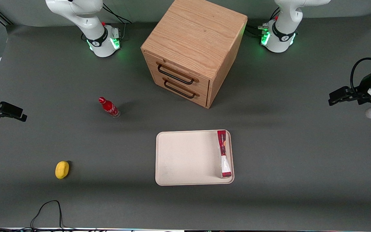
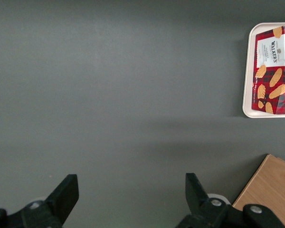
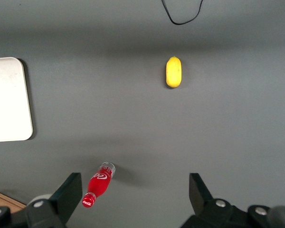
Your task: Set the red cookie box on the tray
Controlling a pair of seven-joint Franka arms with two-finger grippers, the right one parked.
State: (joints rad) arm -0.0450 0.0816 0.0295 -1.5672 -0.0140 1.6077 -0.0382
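Lying on the tray (image 1: 185, 158) at its edge toward the working arm's end of the tabletop (image 1: 285, 151), standing on a narrow edge along the low rim: the red cookie box (image 1: 223, 154), untouched by anything. In the left wrist view, showing its broad printed face with cookie pictures, red cookie box (image 2: 274, 70) sitting inside the cream-white tray (image 2: 247, 76).

Hovering well apart from the tray, out at the working arm's end of the tabletop: the tool (image 1: 337, 97), black and holding nothing. In the left wrist view, tool (image 2: 132, 192) with its two fingers (image 2: 65, 194) spread wide apart, only bare grey tabletop showing between them.

Standing farther from the front camera than the tray: a wooden drawer cabinet (image 1: 193, 48) with two dark handles on its front, a corner of cabinet (image 2: 268, 190) also appearing in the left wrist view.

Standing toward the parked arm's end: a small red bottle (image 1: 109, 107), leaning a little. Lying nearer to the front camera than the bottle: a yellow lemon (image 1: 62, 169). Resting at the near edge of the tabletop: a black cable (image 1: 45, 212).
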